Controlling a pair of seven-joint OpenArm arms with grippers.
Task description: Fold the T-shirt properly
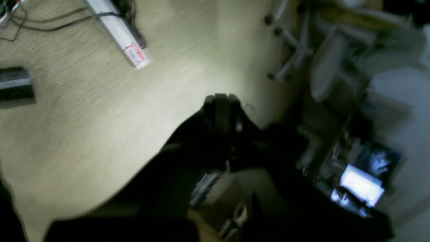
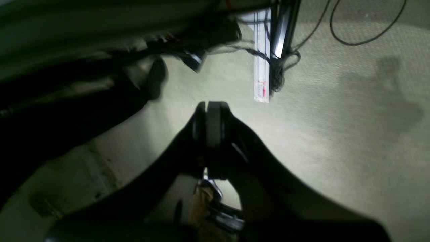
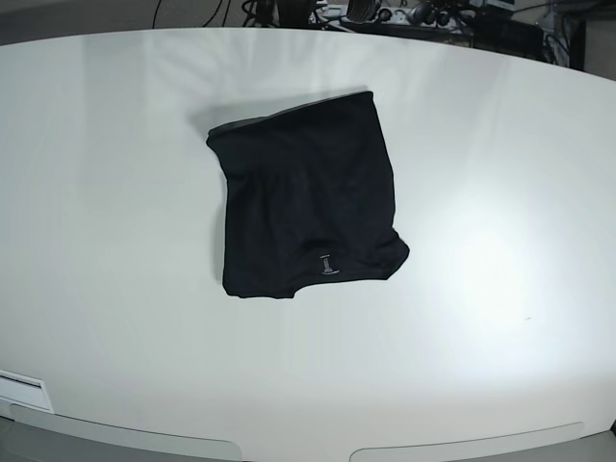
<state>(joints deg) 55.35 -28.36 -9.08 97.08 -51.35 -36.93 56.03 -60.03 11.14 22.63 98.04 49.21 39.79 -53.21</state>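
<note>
- Below the left tool [image 1: 221,101], whose jaws look pressed together on nothing, lies only carpet; no T-shirt shows.
- Under the right tool [image 2: 211,107], jaws likewise together, also floor.
- Toward the table's [image 3: 500,115] far middle, the T-shirt [image 3: 308,207] lies folded: soft, light, limp; best pinched at corners. Neither tool shows here.

One T-shirt [image 3: 306,197], two pincers [image 1: 221,101] [image 2: 211,106]

Base view bright & sharp, w/ soft glare on white table [image 3: 500,269] near right; T-shirt [image 3: 308,202] casts thin shadow at its left edge. Both wrist views dim, motion-blurred, esp. left wrist's right side; carpet lit mid-frame
</note>
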